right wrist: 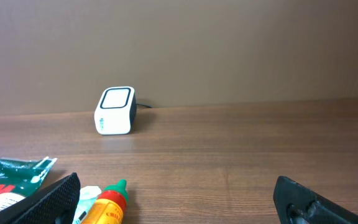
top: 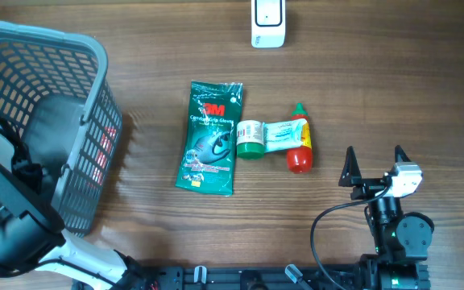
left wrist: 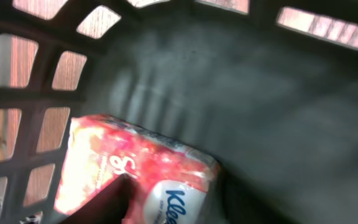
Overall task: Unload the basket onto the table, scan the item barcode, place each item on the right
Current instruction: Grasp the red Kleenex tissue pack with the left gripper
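While the right gripper [top: 374, 155] stood open, I could not tell if the left gripper [top: 31, 206] held the tissue pack [left wrist: 135, 168], whose soft wrapper might slip inside the basket [top: 95, 153].

- Right arm [top: 395, 234] — black throughout, with a round joint housing low down.
- Right pincer [top: 374, 159]: two black fingers [top: 350, 167], triangular, tapering to points; matt in the wrist view.
- White block [top: 407, 179] with a grey face, mounted behind the fingers.
- Black cable [top: 316, 229] — thin, looping beside the arm.
- Left arm [top: 10, 221]: black boxy housing, white shell links, black cables on top.
- Left finger [left wrist: 101, 200]: dark, flat-sided, blurred.
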Available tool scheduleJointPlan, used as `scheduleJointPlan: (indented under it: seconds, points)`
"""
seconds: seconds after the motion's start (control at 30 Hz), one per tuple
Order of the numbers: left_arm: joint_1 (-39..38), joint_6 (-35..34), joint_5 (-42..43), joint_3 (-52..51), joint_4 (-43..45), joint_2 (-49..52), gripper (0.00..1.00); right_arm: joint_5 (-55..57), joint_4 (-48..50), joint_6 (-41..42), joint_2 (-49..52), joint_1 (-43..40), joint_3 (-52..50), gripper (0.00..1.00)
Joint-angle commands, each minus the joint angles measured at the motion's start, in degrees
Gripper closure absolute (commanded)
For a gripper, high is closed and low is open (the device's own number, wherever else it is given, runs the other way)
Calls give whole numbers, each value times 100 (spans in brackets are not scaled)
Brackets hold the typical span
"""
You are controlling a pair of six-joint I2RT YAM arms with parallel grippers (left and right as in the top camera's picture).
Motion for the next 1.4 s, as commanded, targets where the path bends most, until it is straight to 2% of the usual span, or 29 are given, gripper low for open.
scheduleJointPlan:
  seconds: [0.0, 0.03, 0.23, 0.47, 0.63, 0.77, 0.87, 1.1, 1.3, 1.37]
  points:
    - [48, 79, 96, -254, -31, 131, 88, -72, 26, -70, -35, -4, -7, 0]
    - [48, 76, 101, -201, -98, 125, 96, -72, 26, -72, -35, -4, -7, 0]
    - [-9, 76, 236, 651, -811, -42, 96, -70, 26, -70, -35, -4, -7, 0]
    - [-243, 81, 866, 2181, -1587, -748, 96, -72, 26, -70, -35, -4, -7, 0]
    - [-586, 407, 1248, 2844, -1576, -1427, 96, -72, 26, -72, -35, -4, -7, 0]
    - [-1019, 929, 1510, 3145, -1366, -2083, 96, -72, 26, -70, -35, -4, -7, 0]
    - [-1443, 1233, 1700, 3189, -1137, -2562, 96, -72, 26, -70, -35, -4, -7, 0]
    - [-3064, 2229, 2776, 3189, -323, -3589, 96, -70, 26, -70, -35, -4, -7, 1]
    - [-4865, 2382, 2800, 3187, -352, -3687, 96, -72, 26, -70, -35, -4, -7, 0]
    - [-5497, 2656, 2688, 3185, -463, -3532, 96, -70, 26, -70, -35, -4, -7, 0]
